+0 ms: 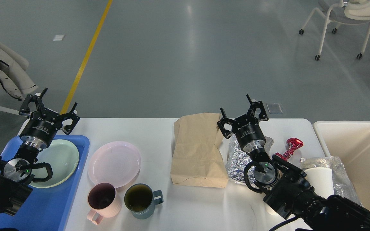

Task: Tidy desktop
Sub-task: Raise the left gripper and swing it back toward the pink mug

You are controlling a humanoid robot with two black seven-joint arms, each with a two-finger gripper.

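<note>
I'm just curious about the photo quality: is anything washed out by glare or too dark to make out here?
Head view: sharp overall; soft ceiling-light glare streaks the grey floor; the crumpled foil sparkles; the desktop is bright but not blown out, with a soft shadow beside the paper bag; the black right arm near the bottom edge loses detail, yet both the left hand and right hand read clearly as open.

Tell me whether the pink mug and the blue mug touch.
Apart. The head view shows a strip of white desktop between pink mug and blue mug.
</note>
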